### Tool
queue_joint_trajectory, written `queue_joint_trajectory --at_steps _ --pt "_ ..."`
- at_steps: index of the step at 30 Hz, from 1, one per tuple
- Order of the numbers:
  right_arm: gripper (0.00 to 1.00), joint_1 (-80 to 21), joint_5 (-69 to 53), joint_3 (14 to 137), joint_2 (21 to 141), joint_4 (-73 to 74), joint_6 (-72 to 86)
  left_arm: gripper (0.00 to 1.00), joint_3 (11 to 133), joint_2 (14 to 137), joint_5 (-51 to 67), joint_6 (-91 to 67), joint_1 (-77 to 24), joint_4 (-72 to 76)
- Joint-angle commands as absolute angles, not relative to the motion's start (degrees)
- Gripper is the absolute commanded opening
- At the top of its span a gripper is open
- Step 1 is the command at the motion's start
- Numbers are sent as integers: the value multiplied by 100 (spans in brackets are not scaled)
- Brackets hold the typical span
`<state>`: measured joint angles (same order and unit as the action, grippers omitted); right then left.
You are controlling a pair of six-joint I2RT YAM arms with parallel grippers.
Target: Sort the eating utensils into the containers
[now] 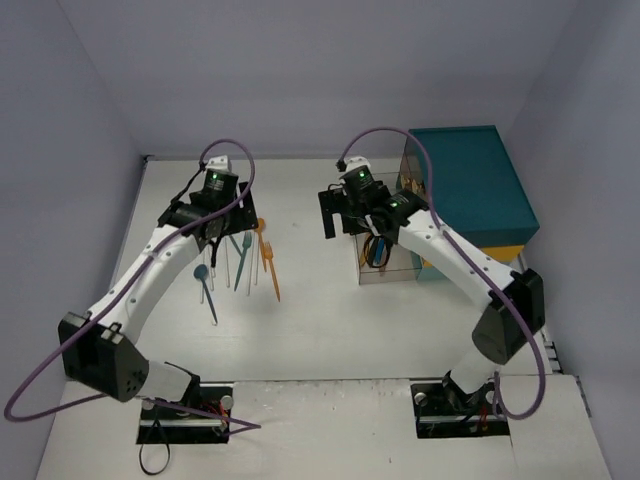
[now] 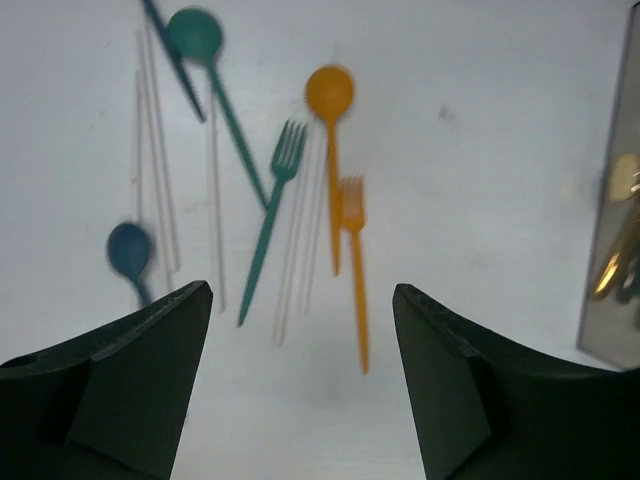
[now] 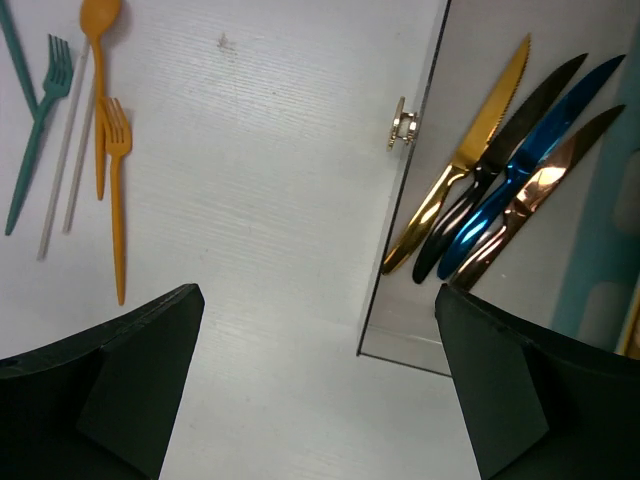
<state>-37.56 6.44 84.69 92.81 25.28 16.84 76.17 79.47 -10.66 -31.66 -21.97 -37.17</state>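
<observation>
Utensils loose on table | knives inside clear container

robot lab, bare walls, white table

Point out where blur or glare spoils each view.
Left wrist: the blue spoon and teal spoon are smeared, and the contents of the container at the right edge are out of focus. Right wrist: sharp, with bright highlights on the knives. Top external: even light, soft shadows, loose utensils tiny.
</observation>
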Motion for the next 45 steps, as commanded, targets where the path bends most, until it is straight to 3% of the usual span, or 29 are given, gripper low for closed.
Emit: queue_joint_trajectory --at_steps 1,8,20,45 --pt "100 -3773 769 8916 10089 1979 2108 74 6967 6947 -1337 -2594 -1817 -3969" --pt "99 -3827 677 9543 11330 1799 2194 82 5815 5857 -1811 -2317 -1561 -4002" --pt "99 -3816 1634 9916 12394 1767 2238 82 5053 5411 -2081 -2199 -1556 -3520" --pt "100 -2771 2951 8912 11592 1915 1882 82 5106 5590 -2250 -2048 -1564 -3533"
